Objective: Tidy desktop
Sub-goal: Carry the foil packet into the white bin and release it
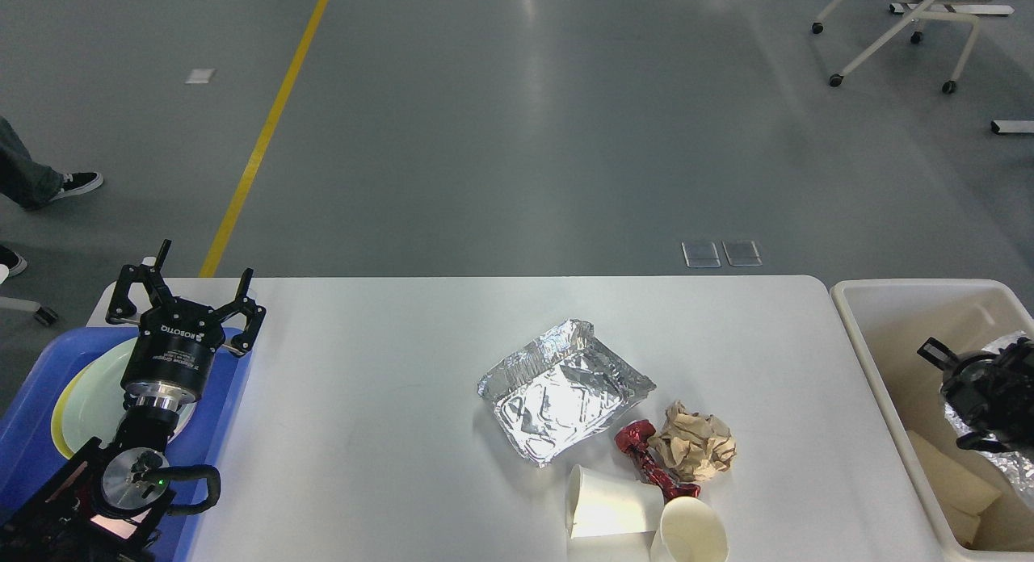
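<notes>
R gripper (969, 392) low in bin (880, 360) w/ foil (1014, 463), fingers unclear; foil may snag, lift back out. L gripper (184, 294) spread.

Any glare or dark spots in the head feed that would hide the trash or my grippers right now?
Head view: sharp, evenly lit. The foil tray glints but its outline reads fine; ceiling light streaks the floor, and the desktop has only a faint sheen. The left gripper shows clearly, fingers spread. The right gripper, down in the bin, is dark and end-on, so its fingers cannot be told apart.
</notes>
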### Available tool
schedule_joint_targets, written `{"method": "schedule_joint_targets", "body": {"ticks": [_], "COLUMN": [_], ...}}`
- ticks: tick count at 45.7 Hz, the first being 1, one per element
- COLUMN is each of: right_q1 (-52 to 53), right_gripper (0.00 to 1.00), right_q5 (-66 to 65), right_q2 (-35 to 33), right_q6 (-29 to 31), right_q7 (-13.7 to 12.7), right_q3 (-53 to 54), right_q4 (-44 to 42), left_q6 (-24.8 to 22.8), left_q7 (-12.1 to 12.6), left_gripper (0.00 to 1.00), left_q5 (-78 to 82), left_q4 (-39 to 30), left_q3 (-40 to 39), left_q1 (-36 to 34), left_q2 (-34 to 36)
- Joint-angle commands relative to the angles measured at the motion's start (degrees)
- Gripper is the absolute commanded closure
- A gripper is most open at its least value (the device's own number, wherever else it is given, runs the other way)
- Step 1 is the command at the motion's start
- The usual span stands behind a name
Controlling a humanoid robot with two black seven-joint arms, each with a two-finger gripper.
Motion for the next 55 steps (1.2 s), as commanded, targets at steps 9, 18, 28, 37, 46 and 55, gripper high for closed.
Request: {"method": "schedule_joint_targets", "body": {"ticks": [9,18,28,37,46,55], "right_q1": [-3.4,-4.6,-5.4,-6.8,-6.7,-5.4], "right_gripper": [1.0,1.0,0.92,0.01,0.0,0.0], "right_q5": [0.0,0.0,0.0,0.0,-0.1,-0.9], "right_q2": [3.1,3.1,2.8,2.8,2.9,2.3], "right_q6": [-5.5,-5.5,-8.0,-18.9,-19.0,-18.1], "right_q7": [0.0,0.1,0.1,0.2,0.2,0.4], "right_q3": [5.1,5.0,4.7,5.2,4.7,4.7], "right_q4": [-1.4,-1.4,-1.4,-1.0,-0.6,0.3], "left_q6": [0.0,0.0,0.0,0.0,0.0,0.0], "left_q7": [0.0,0.0,0.0,0.0,0.0,0.0], "left_gripper": [0.04,0.04,0.04,0.04,0.04,0.04], "left_q5": [0.0,0.0,0.0,0.0,0.0,0.0], "left_q4": [0.0,0.0,0.0,0.0,0.0,0.0], "left_q3": [0.0,0.0,0.1,0.1,0.0,0.0], "left_q1": [0.0,0.0,0.0,0.0,0.0,0.0], "left_q2": [0.0,0.0,0.0,0.0,0.0,-0.1]}}
